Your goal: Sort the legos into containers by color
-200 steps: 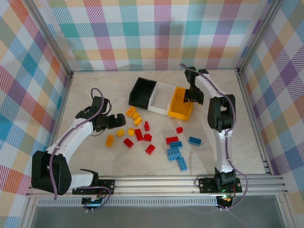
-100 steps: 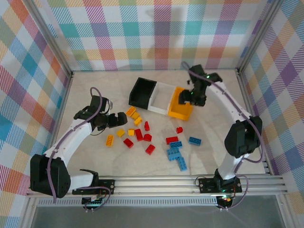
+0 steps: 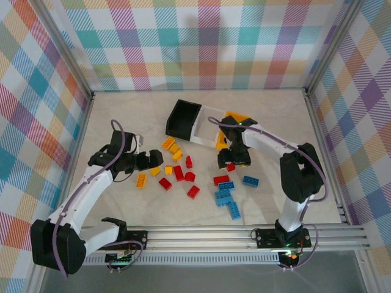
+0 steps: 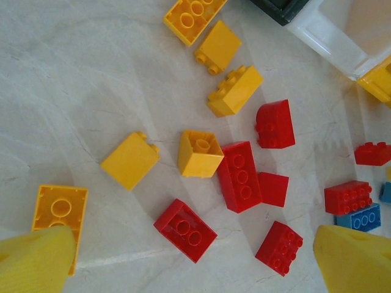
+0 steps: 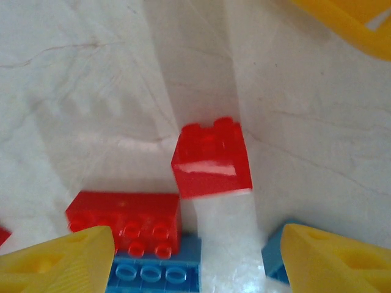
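Observation:
The legos lie scattered mid-table: yellow ones [image 3: 172, 148], red ones [image 3: 183, 175] and light blue ones [image 3: 227, 196]. At the back stand the containers, a black bin [image 3: 182, 117], a white bin [image 3: 208, 125] and a yellow-orange bin [image 3: 237, 117] partly behind the right arm. My left gripper [image 3: 150, 160] is open among the yellow bricks; in its wrist view the left gripper [image 4: 194, 261] hovers over a red brick [image 4: 185, 230]. My right gripper [image 3: 231, 161] is open, low over a small red brick [image 5: 211, 160], which lies just ahead of the right gripper [image 5: 197, 261], nothing between its fingers.
A longer red brick [image 5: 125, 220] sits on a blue plate [image 5: 156, 270] beside the right gripper's left finger, and another blue brick [image 3: 250, 180] lies to its right. Aluminium rails [image 3: 201, 233] and checked walls close in the table.
The right arm has swung from over the yellow-orange bin down to the small red brick, its jaws opening wider. The left gripper has shifted slightly toward the front edge and up.

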Motion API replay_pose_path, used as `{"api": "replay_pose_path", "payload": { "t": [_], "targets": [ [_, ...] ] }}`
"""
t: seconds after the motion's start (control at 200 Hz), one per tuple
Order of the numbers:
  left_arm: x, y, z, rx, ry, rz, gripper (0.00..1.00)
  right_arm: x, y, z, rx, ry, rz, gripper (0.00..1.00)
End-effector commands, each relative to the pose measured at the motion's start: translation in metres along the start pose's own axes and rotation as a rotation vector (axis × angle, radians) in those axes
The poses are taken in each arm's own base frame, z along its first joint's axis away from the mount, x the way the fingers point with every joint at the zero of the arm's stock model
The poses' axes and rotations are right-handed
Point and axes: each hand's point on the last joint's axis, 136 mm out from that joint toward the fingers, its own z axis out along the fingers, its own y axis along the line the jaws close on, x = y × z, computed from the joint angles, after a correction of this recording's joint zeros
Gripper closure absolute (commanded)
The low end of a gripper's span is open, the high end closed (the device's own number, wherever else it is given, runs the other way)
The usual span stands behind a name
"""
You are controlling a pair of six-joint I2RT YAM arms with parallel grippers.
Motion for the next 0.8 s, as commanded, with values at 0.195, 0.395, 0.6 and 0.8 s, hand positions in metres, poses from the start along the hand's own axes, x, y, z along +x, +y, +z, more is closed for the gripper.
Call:
{"api": "replay_pose_path", "payload": {
  "t": [0.195,0.395,0.6,0.8],
  "targets": [
    [0.016,0.007,-0.001,-0.029,0.043,-0.013,0.0,-0.025,0.003,0.018,0.024,-0.001,-0.039,0.32],
    [0.022,0.014,0.0,-0.056,0.046,-0.025,0.0,-0.022,0.001,0.027,0.038,0.028,-0.045,0.41],
    [0.023,0.016,0.002,-0.058,0.043,-0.045,0.0,-0.017,-0.005,0.031,0.057,0.031,-0.037,0.5],
    [0.021,0.017,0.002,-0.066,0.038,-0.057,0.0,-0.02,-0.011,0.032,0.091,0.016,-0.04,0.65]
  ]
}}
